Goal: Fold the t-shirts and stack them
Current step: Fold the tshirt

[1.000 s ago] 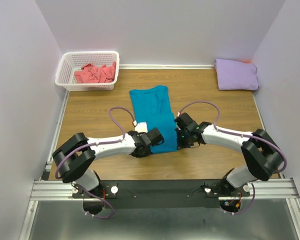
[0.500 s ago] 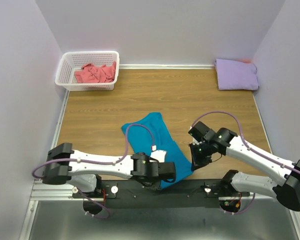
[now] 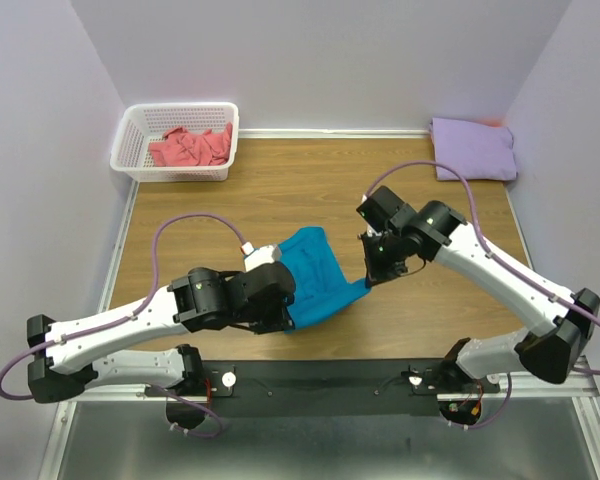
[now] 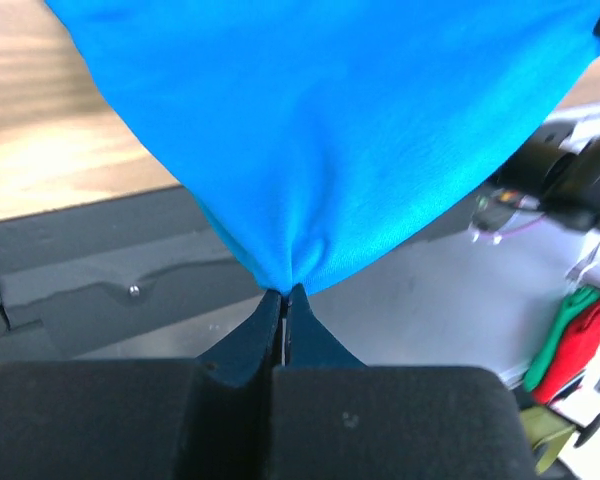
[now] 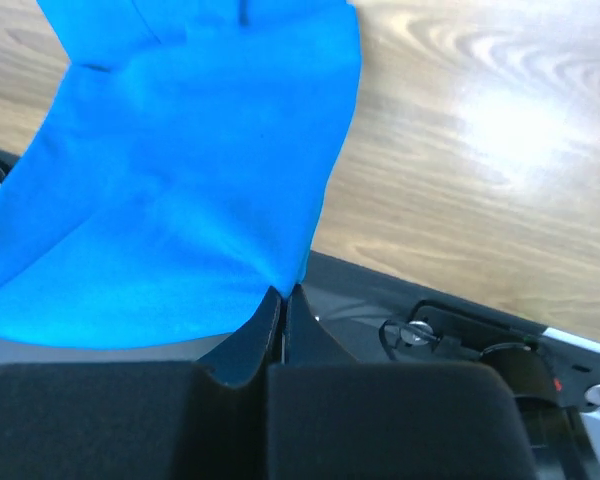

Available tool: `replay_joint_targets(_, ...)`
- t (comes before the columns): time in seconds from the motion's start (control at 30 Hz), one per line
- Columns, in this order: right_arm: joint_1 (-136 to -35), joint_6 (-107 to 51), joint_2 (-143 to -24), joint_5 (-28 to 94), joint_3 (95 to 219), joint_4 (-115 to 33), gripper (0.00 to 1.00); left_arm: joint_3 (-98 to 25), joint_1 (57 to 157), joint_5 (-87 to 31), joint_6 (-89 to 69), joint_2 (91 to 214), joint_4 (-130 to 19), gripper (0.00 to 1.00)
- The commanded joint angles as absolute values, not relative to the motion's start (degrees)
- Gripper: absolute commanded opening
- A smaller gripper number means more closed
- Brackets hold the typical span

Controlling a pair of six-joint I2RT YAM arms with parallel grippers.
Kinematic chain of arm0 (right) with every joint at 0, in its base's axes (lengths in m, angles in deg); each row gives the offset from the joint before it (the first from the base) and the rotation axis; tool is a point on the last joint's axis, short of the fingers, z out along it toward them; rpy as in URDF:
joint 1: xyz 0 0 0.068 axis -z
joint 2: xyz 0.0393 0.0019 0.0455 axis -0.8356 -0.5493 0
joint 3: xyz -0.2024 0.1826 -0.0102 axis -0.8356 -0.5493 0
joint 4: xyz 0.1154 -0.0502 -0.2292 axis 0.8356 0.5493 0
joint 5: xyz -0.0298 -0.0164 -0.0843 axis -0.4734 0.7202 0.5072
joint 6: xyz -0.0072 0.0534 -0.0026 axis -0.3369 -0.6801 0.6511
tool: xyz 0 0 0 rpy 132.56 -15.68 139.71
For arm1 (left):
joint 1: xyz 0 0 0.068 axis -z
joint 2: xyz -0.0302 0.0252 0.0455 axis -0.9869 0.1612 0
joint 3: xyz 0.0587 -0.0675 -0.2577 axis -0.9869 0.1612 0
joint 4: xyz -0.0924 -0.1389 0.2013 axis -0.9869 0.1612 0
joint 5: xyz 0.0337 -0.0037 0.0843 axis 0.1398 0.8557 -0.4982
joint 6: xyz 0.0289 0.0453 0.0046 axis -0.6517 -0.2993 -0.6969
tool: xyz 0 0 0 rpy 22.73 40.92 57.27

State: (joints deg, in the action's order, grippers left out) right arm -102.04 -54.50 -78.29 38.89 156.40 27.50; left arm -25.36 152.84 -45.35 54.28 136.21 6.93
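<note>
Teal-blue t-shirt [image 3: 315,272] is pinched at two corners. The left gripper [image 4: 283,297] is clamped shut on one bunched corner, and the cloth fans out beyond its tips. The right gripper [image 5: 283,293] grips the other corner the same way, and the shirt sags between the two above the wooden table [image 3: 280,190]. This looks like a fold in progress. The next move calls for carrying both corners away evenly and laying the held edge down flat before letting go. The lavender t-shirt [image 3: 472,148] lies folded well beyond the right gripper, and the coral-pink t-shirt [image 3: 190,147] sits in the basket [image 3: 130,152] far beyond the left.
</note>
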Motion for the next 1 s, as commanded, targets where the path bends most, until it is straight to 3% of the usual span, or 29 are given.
replay_joint_targets(0.0, -101.6, -51.4, -82.5, 43.2, 163.1, 29.2, 0.01, -23.7, 149.3, -48.4, 51.9, 133.9, 7.4, 0.00)
replay_joint_targets(0.3, -100.3, -47.0, -93.7, 43.0, 173.4, 25.7, 0.01, -17.1, 136.6, -47.2, 44.5, 130.1, -2.4, 0.00)
replay_joint_targets(0.97, -97.2, -38.6, -121.0, 41.7, 198.4, 16.6, 0.01, -6.8, 108.5, -46.6, 23.7, 137.4, -24.2, 0.00)
